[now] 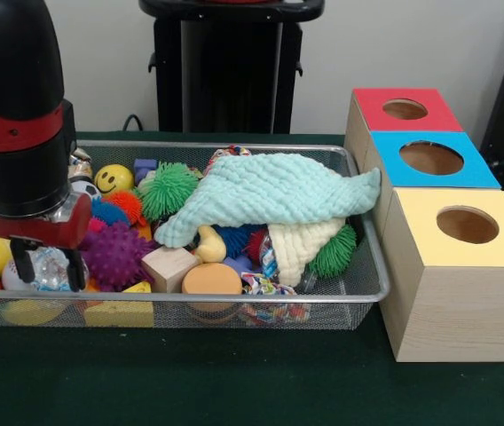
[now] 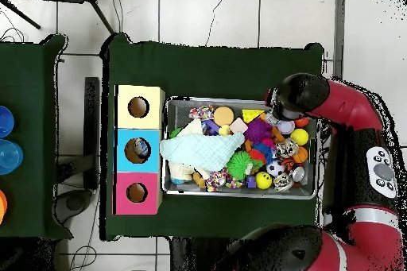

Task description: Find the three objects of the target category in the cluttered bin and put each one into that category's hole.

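In wire bin [image 1: 358,293], clear glittery ball [image 1: 46,266]

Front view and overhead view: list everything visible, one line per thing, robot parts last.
Wire bin: one, silver, on the green table cloth.
Cloths: two, pale mint and cream, draped over the toys in the bin.
Spiky balls: several, purple, green, orange, blue.
Smiley ball: one, yellow, far side of the bin.
Wooden block: one, pale wood, near the bin's front.
Sorting boxes: three, tops red, blue, yellow, a round hole in each, beside the bin.
Gripper: one, red and black, fingers open, over the bin's end away from the boxes.
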Robot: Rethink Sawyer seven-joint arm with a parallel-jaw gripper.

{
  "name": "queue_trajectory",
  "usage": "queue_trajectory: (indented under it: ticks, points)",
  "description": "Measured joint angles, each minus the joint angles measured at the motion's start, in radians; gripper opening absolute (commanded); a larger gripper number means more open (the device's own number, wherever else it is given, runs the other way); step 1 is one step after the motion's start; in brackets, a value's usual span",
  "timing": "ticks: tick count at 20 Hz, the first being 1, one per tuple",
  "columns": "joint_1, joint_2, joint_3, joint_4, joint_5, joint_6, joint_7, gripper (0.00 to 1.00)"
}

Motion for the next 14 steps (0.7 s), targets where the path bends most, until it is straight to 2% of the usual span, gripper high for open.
queue_trajectory:
  ticks: [5, 14]
  points:
    - [-0.005, -0.014, 0.0, 0.012, 0.0, 0.0, 0.0, 1.0]
    - [-0.024, -0.083, -0.004, 0.079, 0.0, 0.0, 0.0, 1.0]
